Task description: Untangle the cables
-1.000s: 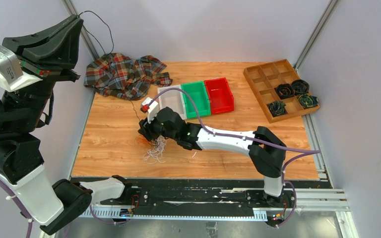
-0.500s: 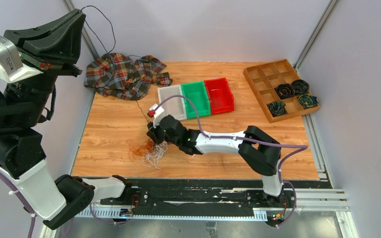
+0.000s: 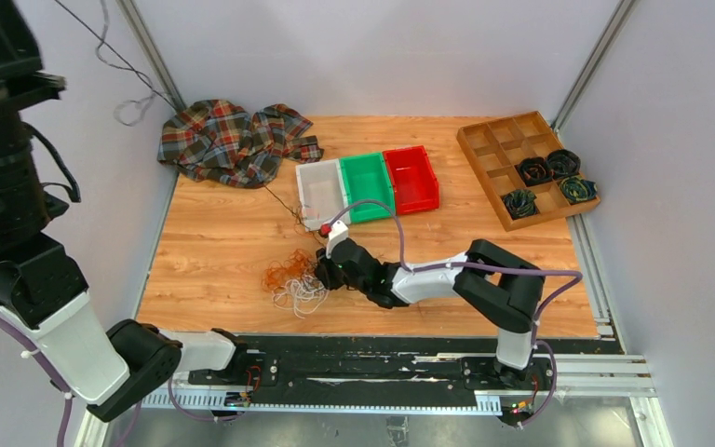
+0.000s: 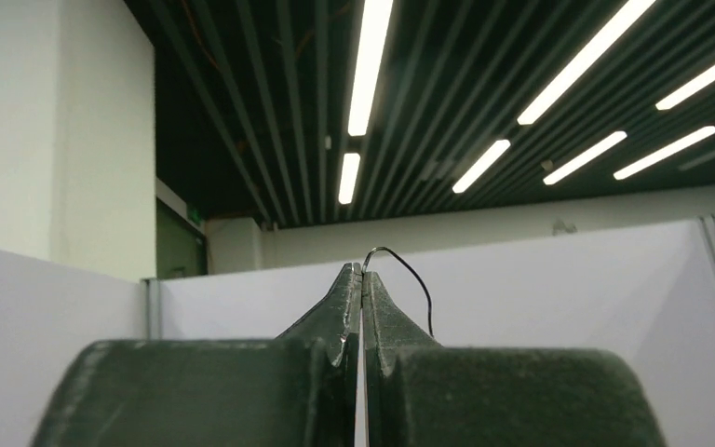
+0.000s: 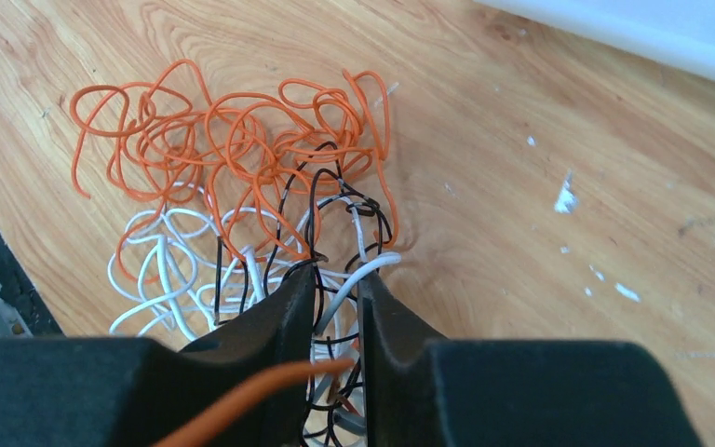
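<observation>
The cables [image 3: 290,279] lie as a loose bunch of orange, white and black strands on the wooden table, near its front edge. My right gripper [image 3: 322,272] is low at the bunch's right side. In the right wrist view the cables [image 5: 233,158] spread ahead of the right gripper [image 5: 337,275], whose jaws stand narrow with white, black and orange strands pinched between them. My left arm is raised high at the far left, its fingertips above the top view. The left gripper [image 4: 361,270] is shut on one black wire [image 4: 411,279]. That black wire [image 3: 284,203] runs down over the shirt to the bunch.
A plaid shirt [image 3: 233,140] is crumpled at the back left. White [image 3: 321,186], green [image 3: 368,182] and red [image 3: 411,175] bins stand mid-table. A wooden compartment tray [image 3: 495,140] with dark wound coils [image 3: 563,163] sits at the right. The black rail runs along the front edge.
My left arm has risen higher, drawing the black wire up. The right gripper slid toward the front right and narrowed on strands; the orange strands now lie spread out.
</observation>
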Controlling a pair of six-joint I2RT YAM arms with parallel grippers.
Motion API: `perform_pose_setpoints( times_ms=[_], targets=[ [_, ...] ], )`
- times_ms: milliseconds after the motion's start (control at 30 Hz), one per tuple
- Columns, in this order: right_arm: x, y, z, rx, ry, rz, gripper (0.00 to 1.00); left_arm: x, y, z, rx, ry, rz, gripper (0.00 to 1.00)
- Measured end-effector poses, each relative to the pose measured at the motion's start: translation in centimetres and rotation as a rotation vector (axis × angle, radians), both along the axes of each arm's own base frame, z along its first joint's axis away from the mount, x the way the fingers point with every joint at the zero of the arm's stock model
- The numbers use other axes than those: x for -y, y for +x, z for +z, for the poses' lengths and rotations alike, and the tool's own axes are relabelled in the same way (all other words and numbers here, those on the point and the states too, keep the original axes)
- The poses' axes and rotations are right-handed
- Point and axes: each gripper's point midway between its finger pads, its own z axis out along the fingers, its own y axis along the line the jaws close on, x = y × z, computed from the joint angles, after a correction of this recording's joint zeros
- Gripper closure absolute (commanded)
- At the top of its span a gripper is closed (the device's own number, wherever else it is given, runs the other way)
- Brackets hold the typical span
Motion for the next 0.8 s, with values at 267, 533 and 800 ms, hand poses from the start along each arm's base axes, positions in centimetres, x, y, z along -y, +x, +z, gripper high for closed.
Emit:
perform_pose_setpoints(
  times_ms=[267, 533, 800],
  targets=[
    [3.7, 0.0, 1.3, -0.014, 0.062, -0.094, 1.00, -2.6, -3.1, 2.4, 0.137, -0.089, 0.064, 0.99],
    [9.3, 1.7, -0.5, -0.130, 0.091, -0.316, 1.00, -5.1, -5.1, 4.1, 0.245, -0.198, 0.131, 0.99],
    [13.0, 2.0, -3.2, -0.246, 0.101, -0.491, 0.99, -6.6, -7.4, 4.9, 0.340, -0.253, 0.160, 0.99]
  ],
)
